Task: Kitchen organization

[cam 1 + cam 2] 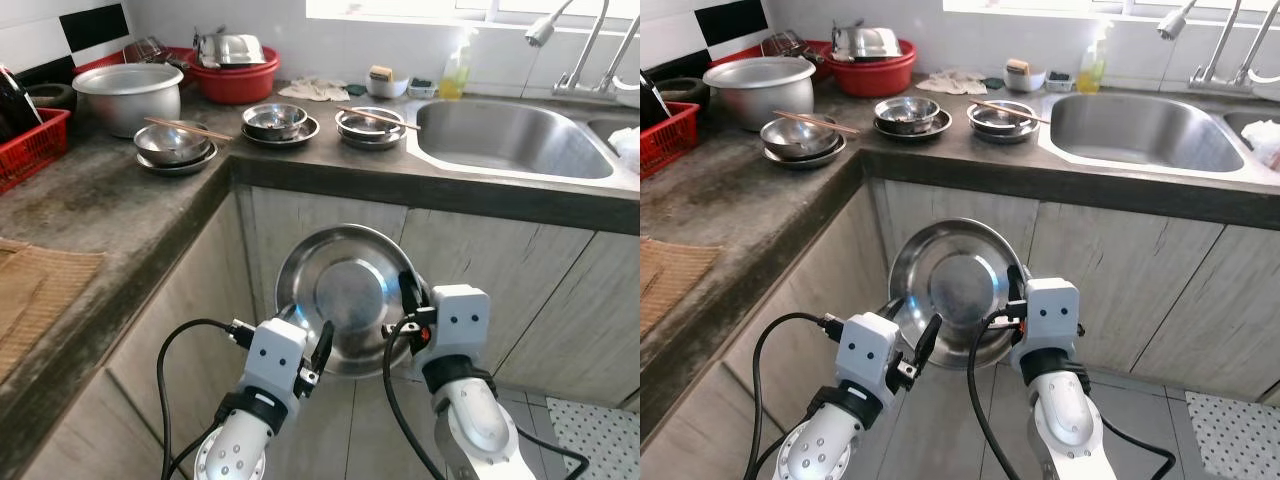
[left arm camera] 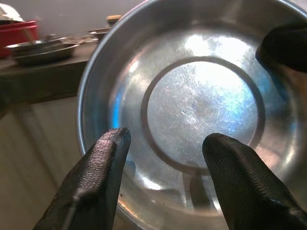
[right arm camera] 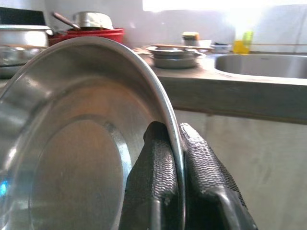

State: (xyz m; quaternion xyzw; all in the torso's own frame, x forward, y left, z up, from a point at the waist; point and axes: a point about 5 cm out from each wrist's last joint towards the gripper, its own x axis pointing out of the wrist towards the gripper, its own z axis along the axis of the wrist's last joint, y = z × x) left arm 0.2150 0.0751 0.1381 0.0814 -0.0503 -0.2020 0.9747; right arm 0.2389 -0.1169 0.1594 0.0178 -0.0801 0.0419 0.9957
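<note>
Plate [image 1: 345, 295] of stainless steel, held up on edge in front of the cabinet doors [image 1: 470, 270] below the counter [image 1: 120, 190], hollow face turned toward the head camera. Pinched at its right rim by the right gripper [image 3: 175, 158], both black fingers [image 3: 156, 177] pressed together on the thin edge, one on each face. Left gripper [image 2: 165, 148] just beside the plate's lower left rim, fingers [image 2: 103, 167] spread apart with the plate's inner face showing between them, closed on nothing; whether the tips touch the metal cannot be told. Up on the counter, three stacks of steel bowls on plates: one near the corner [image 1: 175, 148] with chopsticks [image 1: 188, 128] laid across, one in the middle [image 1: 279, 123], one beside the sink [image 1: 371, 125] with another stick across. Behind them a large grey pot [image 1: 128, 95], a red basin [image 1: 236, 78] full of metalware, a red basket [image 1: 35, 145] at far left. Steel sink [image 1: 510, 135] to the right, tap [image 1: 575, 40] above it, bottle of yellow liquid [image 1: 456, 70] and a small bowl with a sponge [image 1: 385, 80] by the wall. Woven mat [image 1: 35, 295] on the near counter at left.
</note>
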